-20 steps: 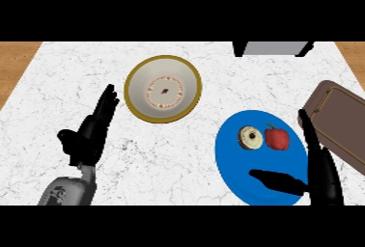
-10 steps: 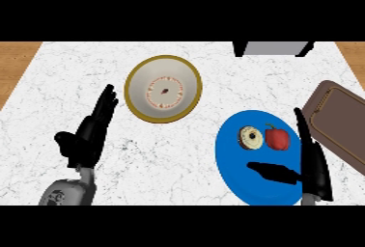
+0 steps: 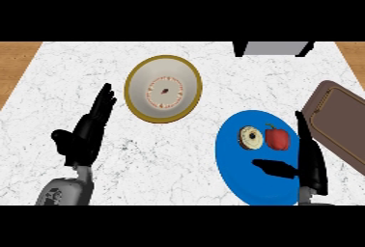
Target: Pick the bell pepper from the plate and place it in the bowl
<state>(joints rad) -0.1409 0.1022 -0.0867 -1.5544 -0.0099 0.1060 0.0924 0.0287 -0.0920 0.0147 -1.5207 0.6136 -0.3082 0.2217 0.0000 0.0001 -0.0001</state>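
My right hand hangs over the blue plate's right side, fingers straight and holding nothing. The red bell pepper lies on that plate, just beside a doughnut. My left hand rests open left of the bowl.

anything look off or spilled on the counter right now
Nothing is spilled or damaged. The bell pepper lies on the blue plate beside a ring-shaped item, and the bowl sits upright. Only the brown board at the view's right lies at a slant.
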